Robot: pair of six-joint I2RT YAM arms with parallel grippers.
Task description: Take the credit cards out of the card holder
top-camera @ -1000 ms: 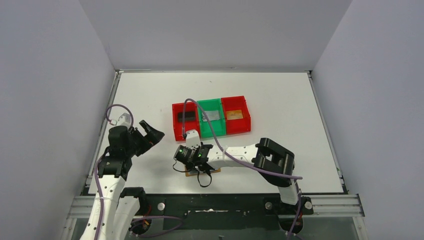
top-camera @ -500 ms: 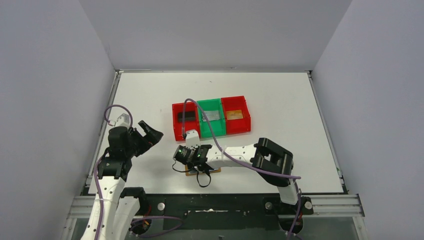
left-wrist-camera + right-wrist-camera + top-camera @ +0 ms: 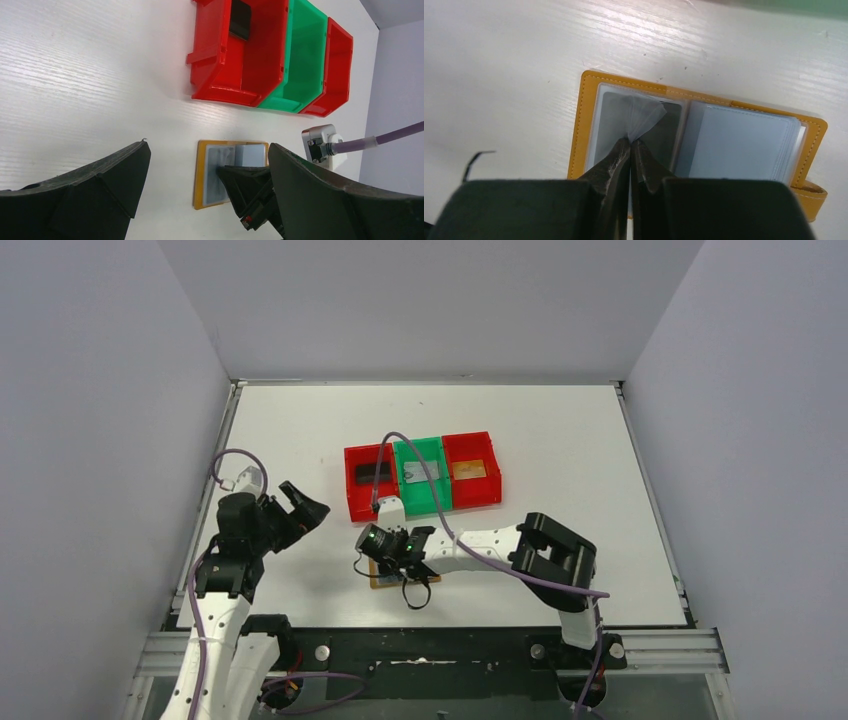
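From above, the card holder (image 3: 383, 583) lay open on the table (image 3: 560, 440) near its front edge, with my right jaws down on it, while my left jaws hung off to the left, well apart from everything. Beyond the holder stood three bins in a row, each with one card in it: the black card (image 3: 372, 472) in the left red bin (image 3: 352, 502), the silver-grey card (image 3: 422, 472) in the green bin (image 3: 428, 502), and the orange-brown card (image 3: 465, 470) in the right red bin (image 3: 478, 495). From my left wrist, my left jaws stood wide apart with nothing between them, framing the open holder and the bins past it. From my right wrist, my right jaws were shut tight on the corner of a clear sleeve (image 3: 644, 117) on the holder's left page, puckering it upward; the stack of pale sleeves (image 3: 744, 145) on the right page lay flat, and the snap tab (image 3: 811, 192) stuck out at the edge. I judged the task nearly or wholly done, with three cards out. The pinched sleeve showed a grey patch behind it, and I could not tell whether that was a further card or only the lining.
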